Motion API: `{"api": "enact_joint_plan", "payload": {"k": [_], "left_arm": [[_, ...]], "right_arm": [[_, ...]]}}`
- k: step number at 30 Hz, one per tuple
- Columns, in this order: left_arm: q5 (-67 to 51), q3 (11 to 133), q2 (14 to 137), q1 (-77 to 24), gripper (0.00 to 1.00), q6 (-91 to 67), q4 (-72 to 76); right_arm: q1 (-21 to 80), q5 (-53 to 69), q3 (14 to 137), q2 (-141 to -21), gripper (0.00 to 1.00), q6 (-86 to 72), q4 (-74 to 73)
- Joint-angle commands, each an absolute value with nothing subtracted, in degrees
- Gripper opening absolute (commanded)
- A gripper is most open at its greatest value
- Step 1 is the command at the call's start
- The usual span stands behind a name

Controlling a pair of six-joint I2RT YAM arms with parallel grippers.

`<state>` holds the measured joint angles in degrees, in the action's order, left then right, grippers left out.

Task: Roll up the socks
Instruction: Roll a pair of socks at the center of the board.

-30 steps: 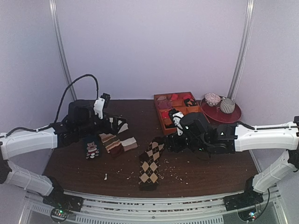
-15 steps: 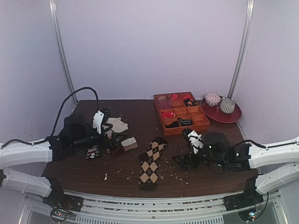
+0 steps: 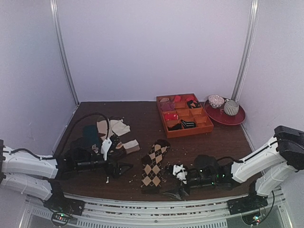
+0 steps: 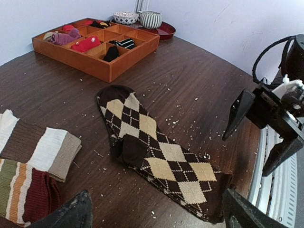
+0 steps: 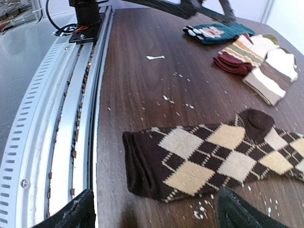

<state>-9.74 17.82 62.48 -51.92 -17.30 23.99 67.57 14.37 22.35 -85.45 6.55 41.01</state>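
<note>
The argyle socks (image 3: 152,167) lie flat and stacked on the brown table, dark cuff end toward the near edge. My left gripper (image 3: 124,167) is open and empty, low over the table just left of the socks. In the left wrist view the socks (image 4: 161,152) lie straight ahead between the spread fingers (image 4: 71,213). My right gripper (image 3: 171,181) is open and empty, low at the socks' near right side. In the right wrist view the dark cuff (image 5: 142,164) lies just ahead of that gripper (image 5: 154,213). No gripper touches the socks.
Brown-and-cream striped socks (image 4: 42,147) and a maroon-striped pair (image 4: 23,190) lie left of the argyle pair, a teal sock (image 5: 213,32) beyond. An orange divided tray (image 3: 184,114) and a red plate (image 3: 237,118) with bowls stand at the back right. A metal rail (image 5: 57,118) runs along the near edge. Crumbs litter the table.
Both arms have dropped low and swung toward the near edge. The left gripper now sits left of the argyle socks, the right gripper by their cuff end. The socks have not moved.
</note>
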Motion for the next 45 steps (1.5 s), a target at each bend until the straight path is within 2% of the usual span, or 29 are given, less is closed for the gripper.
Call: {"api": "enact_joint_plan", "payload": {"k": [1, 15, 21, 25, 31, 36, 39, 45], "left_arm": [[-11.56, 17.66, 64.03, -52.43, 0.95, -18.75, 29.48], [-11.95, 18.37, 65.35, -52.47, 0.94, -18.66, 28.40], [-11.98, 18.46, 65.50, -52.47, 0.94, -18.29, 27.89], [-12.28, 18.46, 65.74, -52.49, 0.94, -18.19, 27.77], [-12.73, 18.96, 65.58, -52.48, 0.94, -17.96, 27.40], [-13.72, 19.16, 65.51, -52.48, 0.94, -16.96, 27.28], [-14.70, 19.02, 65.56, -52.47, 0.94, -16.06, 27.99], [-19.03, 18.10, 66.57, -52.47, 0.88, -13.36, 32.51]], "right_arm": [[70.15, 16.23, 26.15, -90.21, 0.88, 13.62, 45.79], [69.88, 18.56, 31.74, -99.73, 0.75, 16.36, 42.33], [69.61, 19.57, 34.45, -102.74, 0.62, 16.12, 37.72], [69.51, 18.42, 34.81, -103.75, 0.58, 15.57, 35.86], [69.48, 15.86, 34.14, -103.75, 0.45, 12.93, 33.82], [69.15, 15.00, 34.62, -104.17, 0.22, 9.28, 31.82], [67.50, 20.52, 36.34, -104.29, 0.16, 4.92, 29.44], [59.10, 38.52, 41.71, -108.54, 0.11, -14.61, 26.04]]}}
